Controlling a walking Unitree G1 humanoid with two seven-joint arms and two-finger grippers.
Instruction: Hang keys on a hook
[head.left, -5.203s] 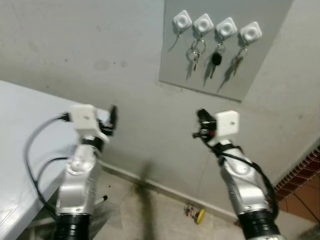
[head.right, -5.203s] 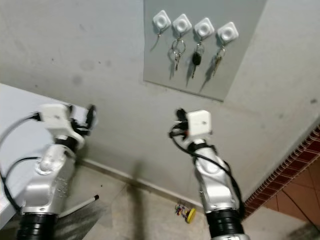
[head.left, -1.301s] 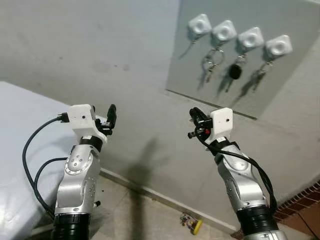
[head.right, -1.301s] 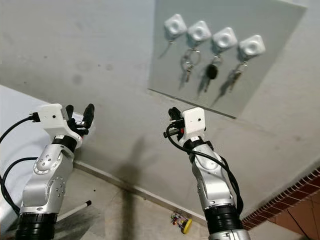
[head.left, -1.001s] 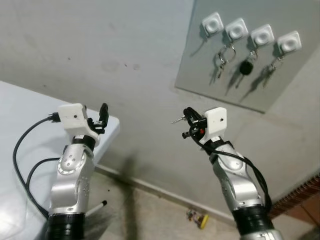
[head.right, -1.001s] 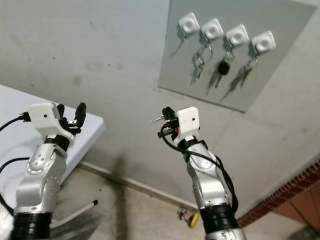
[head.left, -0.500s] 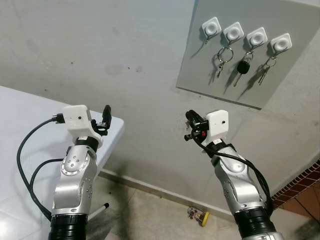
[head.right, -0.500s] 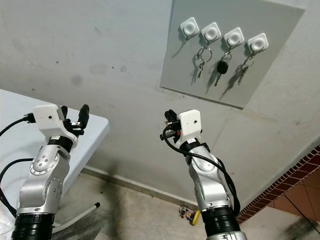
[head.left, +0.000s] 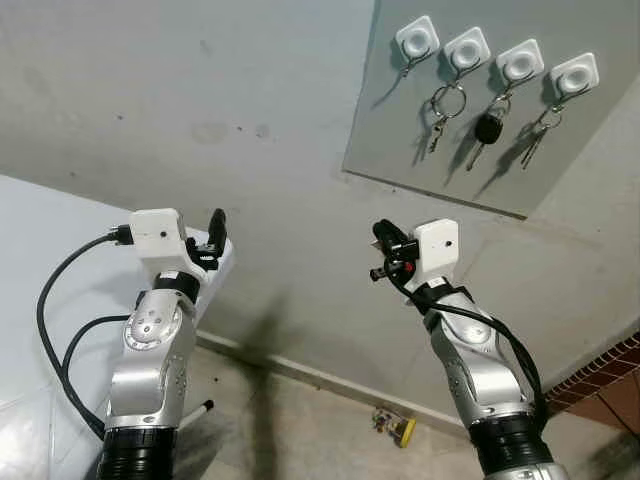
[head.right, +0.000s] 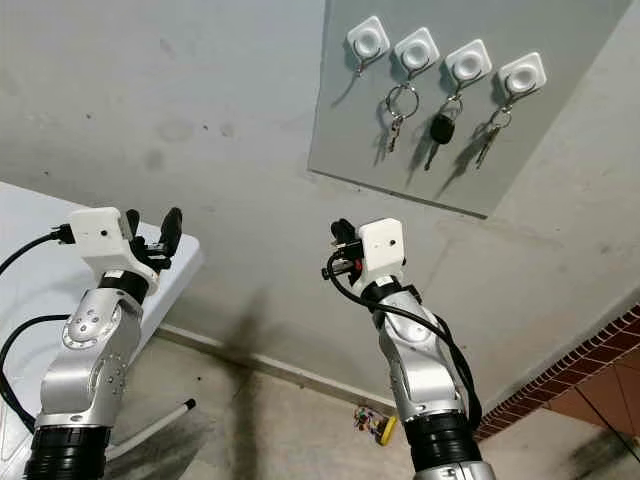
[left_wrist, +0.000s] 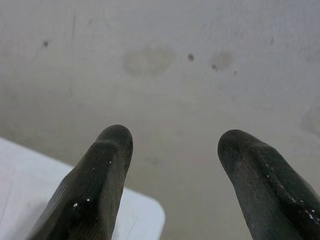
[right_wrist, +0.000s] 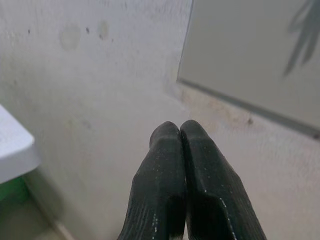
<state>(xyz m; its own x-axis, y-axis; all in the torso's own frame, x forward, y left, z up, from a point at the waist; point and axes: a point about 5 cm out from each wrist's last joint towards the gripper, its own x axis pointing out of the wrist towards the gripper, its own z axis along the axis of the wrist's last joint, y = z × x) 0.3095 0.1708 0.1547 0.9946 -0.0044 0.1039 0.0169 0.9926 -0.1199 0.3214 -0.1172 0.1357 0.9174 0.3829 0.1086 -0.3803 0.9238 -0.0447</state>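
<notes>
Illumination is moderate and even, with a slightly dull, grey-green cast. The hanging keys (head.left: 442, 112) throw soft shadows down and to the left on the grey panel (head.left: 400, 140), indicating light from the upper right. A diffuse dark shadow falls on the wall (head.left: 200, 90) near the floor, between the arms. The white table (head.left: 40, 300) is bright but not glaring. Head views are sharp; in both wrist views the near black fingers (left_wrist: 100, 195) are soft.

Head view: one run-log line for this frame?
left gripper open, raised by table | right gripper shut, below panel | hooks: leftmost hook free, three hold keys | small gadget on floor
</notes>
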